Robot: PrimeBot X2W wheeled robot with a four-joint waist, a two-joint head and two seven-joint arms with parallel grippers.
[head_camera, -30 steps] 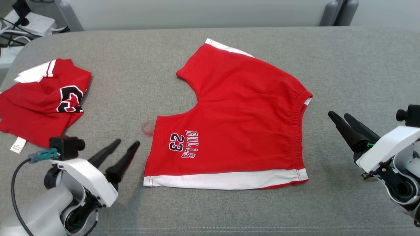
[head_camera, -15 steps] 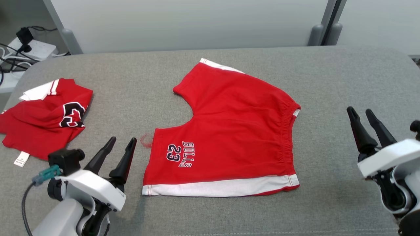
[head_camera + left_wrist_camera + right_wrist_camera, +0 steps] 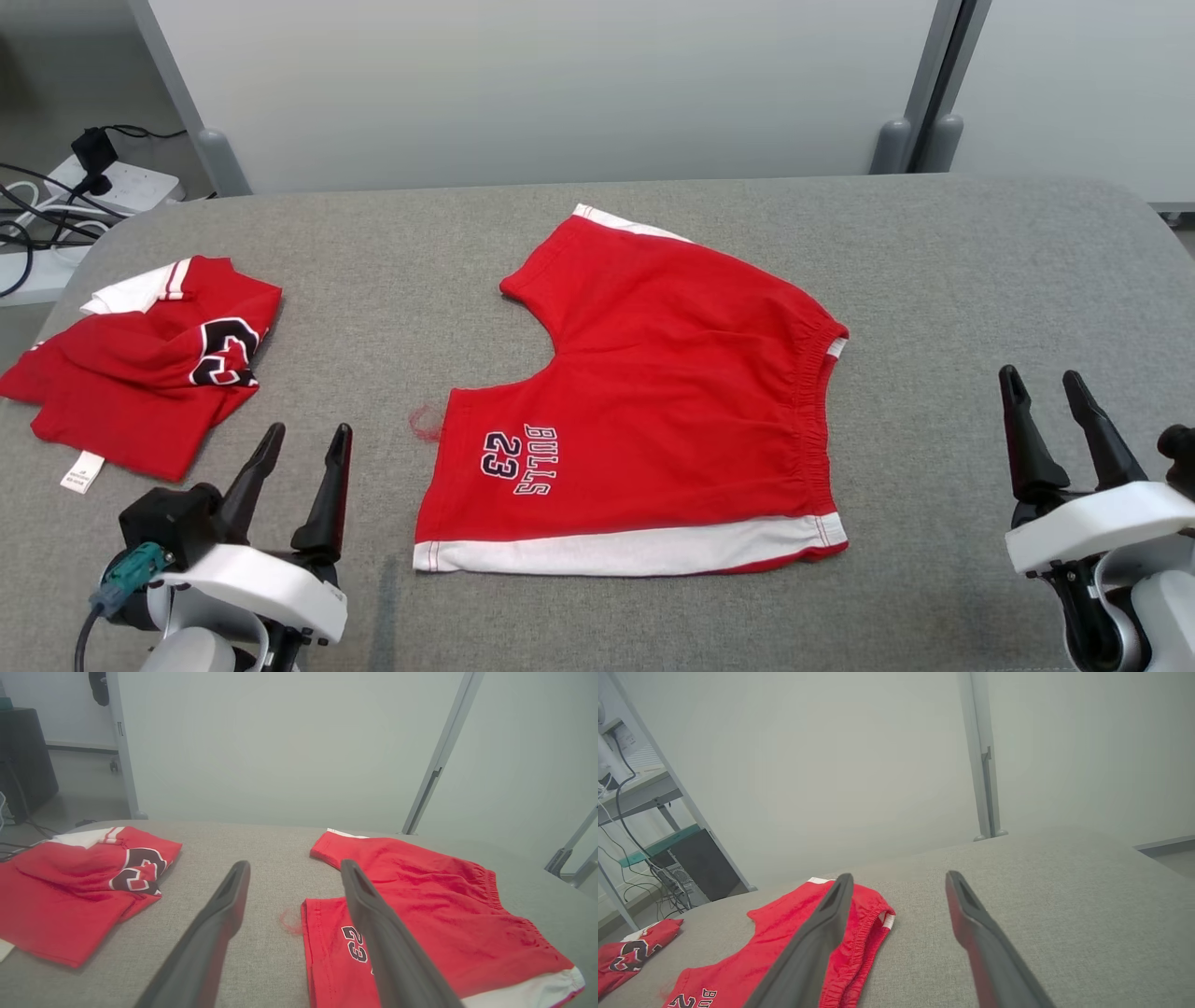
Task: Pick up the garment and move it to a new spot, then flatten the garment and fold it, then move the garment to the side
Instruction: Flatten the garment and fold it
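Your red shorts (image 3: pixel 644 411) are lying flat in the middle of the desk (image 3: pixel 934 280), between the left pincer (image 3: pixel 310 429) and the right pincer (image 3: pixel 1038 375), both spread and holding nothing. You are risking a single-layer pinch, which would bunch the fold. A crumpled jersey (image 3: pixel 140 383) is crowding the left side.

Red shorts (image 3: pixel 672 373) — white hems, seemingly navy lettering.
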